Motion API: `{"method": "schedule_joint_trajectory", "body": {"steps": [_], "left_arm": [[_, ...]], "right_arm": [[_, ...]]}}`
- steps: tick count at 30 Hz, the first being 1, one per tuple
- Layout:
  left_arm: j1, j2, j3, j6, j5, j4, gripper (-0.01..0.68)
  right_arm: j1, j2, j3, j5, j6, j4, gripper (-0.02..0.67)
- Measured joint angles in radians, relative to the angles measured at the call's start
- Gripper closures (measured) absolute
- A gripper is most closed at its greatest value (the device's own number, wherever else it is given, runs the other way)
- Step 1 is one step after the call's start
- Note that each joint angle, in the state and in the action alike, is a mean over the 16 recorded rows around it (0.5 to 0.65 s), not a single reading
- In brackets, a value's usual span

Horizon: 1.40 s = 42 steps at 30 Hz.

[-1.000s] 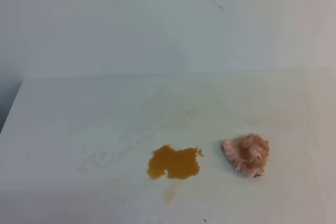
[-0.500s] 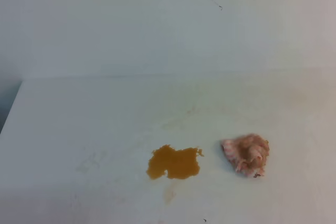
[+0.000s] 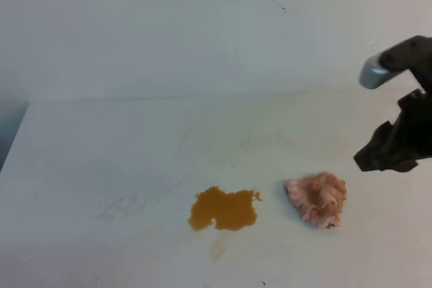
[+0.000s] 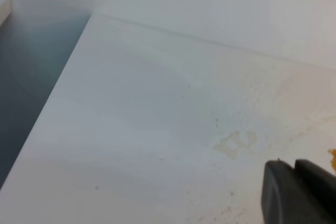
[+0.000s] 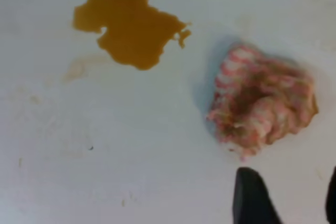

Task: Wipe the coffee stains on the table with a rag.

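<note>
The table [image 3: 101, 153] — a white top with faint yellowish scuffs — fills most of the high view. At the right edge, mid-height, the right gripper [image 5: 286, 198] hangs above it, holding nothing; its jaws stand apart in the wrist view. The coffee stains [image 3: 223, 209] sit low, just left of centre, the rag [image 3: 316, 197] near them to the right — not touching. The left gripper [image 4: 299, 192] shows only as a dark corner; I cannot tell its jaws.
</note>
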Motion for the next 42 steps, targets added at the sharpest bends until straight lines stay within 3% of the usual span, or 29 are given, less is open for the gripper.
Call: {"method": "schedule_joint_trajectory", "body": {"steps": [7, 14, 18, 24, 32, 42], "left_arm": [[0.000, 0.000, 0.000, 0.000, 0.000, 0.000, 0.673], [0.000, 0.000, 0.000, 0.000, 0.000, 0.000, 0.673], [0.000, 0.000, 0.000, 0.000, 0.000, 0.000, 0.673], [0.000, 0.000, 0.000, 0.000, 0.000, 0.000, 0.673], [0.000, 0.000, 0.000, 0.000, 0.000, 0.000, 0.673], [0.000, 0.002, 0.000, 0.000, 0.000, 0.000, 0.673]], "right_arm": [[0.086, 0.237, -0.137, 0.047, 0.106, -0.094, 0.290], [0.149, 0.436, -0.208, 0.040, 0.225, -0.215, 0.264], [0.168, 0.515, -0.224, 0.025, 0.269, -0.266, 0.302], [0.176, 0.581, -0.239, 0.016, 0.276, -0.293, 0.425], [0.182, 0.602, -0.334, 0.078, 0.216, -0.229, 0.580], [0.279, 0.609, -0.526, 0.130, 0.125, -0.038, 0.604]]}}
